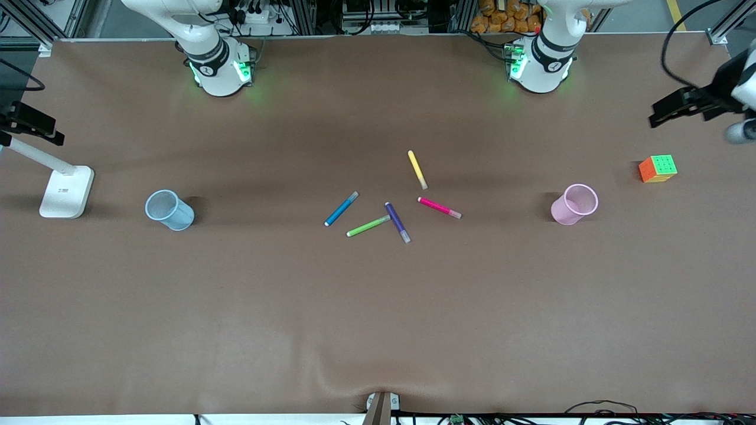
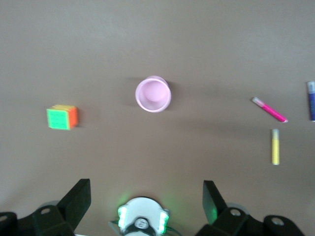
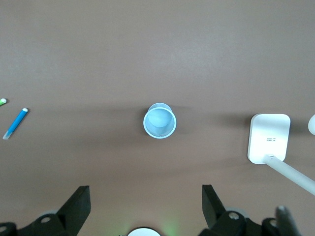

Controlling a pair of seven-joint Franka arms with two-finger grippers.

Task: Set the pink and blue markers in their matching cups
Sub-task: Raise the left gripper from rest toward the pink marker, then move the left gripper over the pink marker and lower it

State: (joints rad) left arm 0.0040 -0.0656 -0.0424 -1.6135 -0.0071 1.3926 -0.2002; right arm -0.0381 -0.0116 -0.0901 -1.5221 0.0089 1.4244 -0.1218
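Observation:
The pink marker (image 1: 439,208) and the blue marker (image 1: 341,209) lie flat among other markers at the middle of the table. The pale blue cup (image 1: 169,209) stands upright toward the right arm's end, and the pale pink cup (image 1: 574,204) toward the left arm's end. Both hands show at the edges of the front view. My left gripper (image 2: 146,196) is open and empty, high over the table between its base and the pink cup (image 2: 153,94); the pink marker (image 2: 269,109) shows there too. My right gripper (image 3: 146,199) is open and empty, high over the table by the blue cup (image 3: 159,121); the blue marker (image 3: 15,123) shows at that view's edge.
A yellow marker (image 1: 417,169), a green marker (image 1: 368,226) and a dark purple marker (image 1: 397,222) lie beside the two task markers. A colour cube (image 1: 657,169) sits past the pink cup. A white lamp base (image 1: 66,191) stands past the blue cup. My left gripper (image 1: 697,103) overhangs the table's end by the cube.

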